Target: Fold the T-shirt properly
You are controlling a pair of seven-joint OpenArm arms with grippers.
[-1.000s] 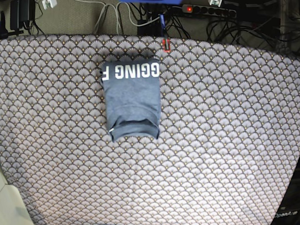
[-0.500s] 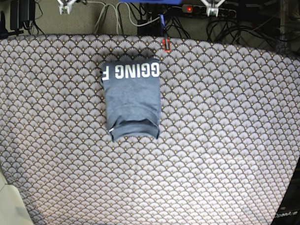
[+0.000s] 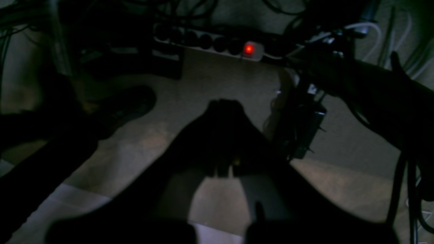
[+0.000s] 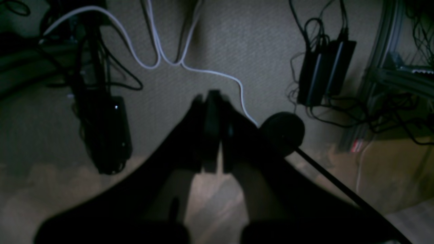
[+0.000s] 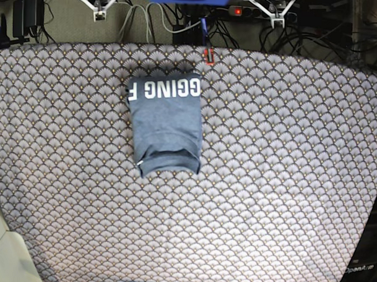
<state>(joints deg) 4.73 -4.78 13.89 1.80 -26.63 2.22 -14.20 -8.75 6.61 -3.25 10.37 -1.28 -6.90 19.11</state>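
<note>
Toward the far edge of the counter (image 5: 285, 200), a little left of its middle, the T-shirt (image 5: 167, 125) lies folded into a compact upright rectangle on the grey fan-patterned covering. Its far end carries white block capitals, seen upside down from the base view, and its near end shows a rolled, slightly open fold of slate-blue cloth. Nothing touches it. Both arms sit beyond the far edge, over the floor. The left claw (image 5: 278, 19) shows as a small white frame past the far edge toward the right corner, just beside a power strip (image 5: 261, 12) with a red light. The right claw (image 5: 99, 13) shows the same way toward the far left corner, near loose white cables (image 5: 138, 18). From the left wrist view the left claw (image 3: 224, 105) is a dark silhouette with its fingers pressed together to a single tip, pointing at bare floor below the power strip (image 3: 217, 42). From the right wrist view the right claw (image 4: 212, 96) is likewise pressed together, only a thin sliver of light showing lower down between its fingers, with a white cable (image 4: 190, 66) looping over the carpet behind it and two black power adapters (image 4: 323, 73) to one side
</note>
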